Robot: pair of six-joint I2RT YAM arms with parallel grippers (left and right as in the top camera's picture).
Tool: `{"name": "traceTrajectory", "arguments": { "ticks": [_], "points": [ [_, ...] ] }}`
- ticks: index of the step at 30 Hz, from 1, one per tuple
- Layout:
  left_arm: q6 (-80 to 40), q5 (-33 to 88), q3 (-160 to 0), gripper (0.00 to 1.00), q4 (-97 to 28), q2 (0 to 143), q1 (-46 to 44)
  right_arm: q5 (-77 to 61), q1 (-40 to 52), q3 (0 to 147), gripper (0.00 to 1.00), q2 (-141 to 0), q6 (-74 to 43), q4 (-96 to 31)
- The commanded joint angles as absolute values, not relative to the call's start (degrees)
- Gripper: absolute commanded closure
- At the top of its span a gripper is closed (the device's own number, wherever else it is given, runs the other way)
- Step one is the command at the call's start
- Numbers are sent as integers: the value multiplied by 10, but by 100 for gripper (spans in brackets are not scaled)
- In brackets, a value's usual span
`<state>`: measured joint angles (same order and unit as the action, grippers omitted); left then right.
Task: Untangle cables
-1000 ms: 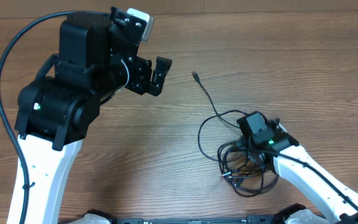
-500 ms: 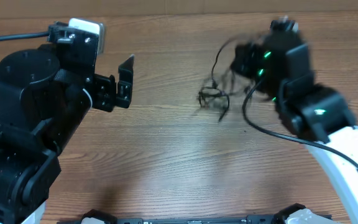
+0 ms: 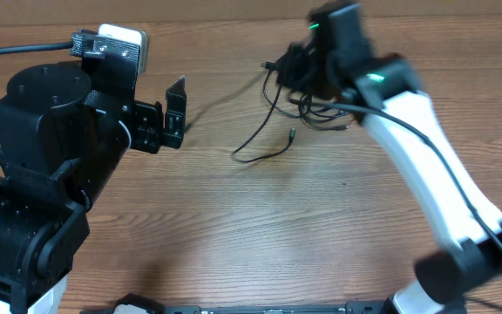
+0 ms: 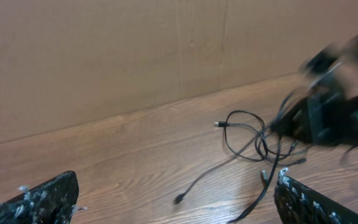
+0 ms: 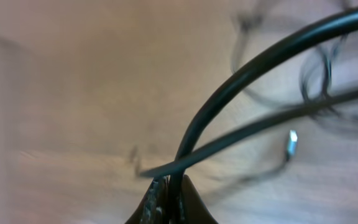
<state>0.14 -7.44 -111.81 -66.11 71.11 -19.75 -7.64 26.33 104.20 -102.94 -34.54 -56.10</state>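
Right wrist: right gripper (image 5: 170, 190) pinched tight on the cables (image 5: 193, 127), and it's swung the bundle from five o'clock up to one o'clock! One cord now trails loose toward centre, so the tangle's opening. Left gripper (image 3: 174, 113) waits wide at ten o'clock.

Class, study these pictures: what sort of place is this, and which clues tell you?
Probably a robotics test bench: left arm and right arm at a wooden table, tangled cables, cardboard backdrop.

Left arm upright, left gripper (image 3: 174, 115) spread wide, empty; right arm stretched forward, right gripper (image 3: 288, 71) clamped on cables (image 5: 260, 59).
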Motion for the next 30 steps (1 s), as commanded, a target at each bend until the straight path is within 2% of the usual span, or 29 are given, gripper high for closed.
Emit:
{"name": "traceTrajectory", "arguments": {
  "ticks": [1, 5, 9, 13, 22, 26, 30],
  "points": [
    [0, -83, -1123, 0, -661, 710, -195, -101, 281, 1049, 96, -1006, -291, -576],
    [0, -83, -1123, 0, -661, 710, -195, -100, 283, 1086, 96, -966, -259, -643],
    [0, -79, -1123, 0, -662, 710, -195, -99, 282, 1169, 96, -929, -222, -798],
    [-3, -78, -1123, 0, -662, 711, -195, -56, 295, 1152, 96, -924, -222, -878],
    [-4, -44, -1123, 0, -662, 712, -195, 25, 326, 992, 96, -925, -219, -934],
    [-4, -44, -1123, 0, -662, 712, -195, 34, 326, 992, 96, -918, -148, -971],
    [-4, -44, -1123, 0, -662, 712, -195, 34, 326, 1027, 96, -906, -132, -970]
  ]
}}
